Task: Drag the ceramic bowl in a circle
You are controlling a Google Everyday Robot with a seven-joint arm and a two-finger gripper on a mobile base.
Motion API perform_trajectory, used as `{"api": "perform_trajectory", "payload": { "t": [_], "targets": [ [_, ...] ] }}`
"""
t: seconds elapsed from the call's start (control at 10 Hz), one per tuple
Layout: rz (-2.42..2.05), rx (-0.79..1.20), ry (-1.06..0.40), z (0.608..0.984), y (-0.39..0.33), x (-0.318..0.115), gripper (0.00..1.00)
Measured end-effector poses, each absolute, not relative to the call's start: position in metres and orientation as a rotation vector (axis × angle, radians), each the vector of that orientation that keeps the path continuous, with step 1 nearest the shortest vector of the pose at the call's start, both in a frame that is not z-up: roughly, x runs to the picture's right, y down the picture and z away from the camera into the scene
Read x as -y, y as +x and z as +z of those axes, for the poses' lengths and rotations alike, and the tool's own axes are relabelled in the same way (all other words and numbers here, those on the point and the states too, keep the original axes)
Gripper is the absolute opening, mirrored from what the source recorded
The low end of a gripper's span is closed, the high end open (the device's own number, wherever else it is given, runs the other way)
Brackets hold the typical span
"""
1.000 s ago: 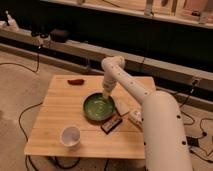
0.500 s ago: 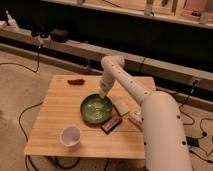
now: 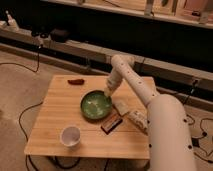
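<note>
A white robot arm [image 3: 150, 100] reaches from the lower right across a square, light wooden counter [image 3: 55, 115], its claw [image 3: 107, 92] lowered to the upper right rim of a wide, shallow, glossy green ceramic bowl [image 3: 96, 105]. Whether the claw is clenched on the rim or released cannot be told from this view. The bowl sits upright near the middle of the counter, slightly toward the far right side.

A small round white cup [image 3: 70, 135] stands upright near the front edge, well apart from the bowl. A small reddish-brown object [image 3: 76, 81] lies near the far edge, left of the claw. A dark rectangular packet [image 3: 111, 123] lies just beside the bowl's lower right rim, and a pale flat packet [image 3: 121, 107] lies to the bowl's right, close under the arm. Black cables [image 3: 25, 112] trail over the pale floor to the counter's left.
</note>
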State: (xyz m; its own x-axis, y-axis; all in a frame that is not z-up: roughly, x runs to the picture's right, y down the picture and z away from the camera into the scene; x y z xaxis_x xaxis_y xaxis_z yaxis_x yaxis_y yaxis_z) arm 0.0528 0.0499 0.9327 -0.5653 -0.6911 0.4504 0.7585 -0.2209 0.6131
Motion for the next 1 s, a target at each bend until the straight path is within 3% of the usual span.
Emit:
{"api": "perform_trajectory", "payload": {
  "t": [0.5, 1.0],
  "targets": [
    [-1.942, 0.932, -0.181, 0.903, 0.11, -0.063, 0.21],
    [-2.105, 1.017, -0.124, 0.891, 0.049, -0.074, 0.21]
  ]
}}
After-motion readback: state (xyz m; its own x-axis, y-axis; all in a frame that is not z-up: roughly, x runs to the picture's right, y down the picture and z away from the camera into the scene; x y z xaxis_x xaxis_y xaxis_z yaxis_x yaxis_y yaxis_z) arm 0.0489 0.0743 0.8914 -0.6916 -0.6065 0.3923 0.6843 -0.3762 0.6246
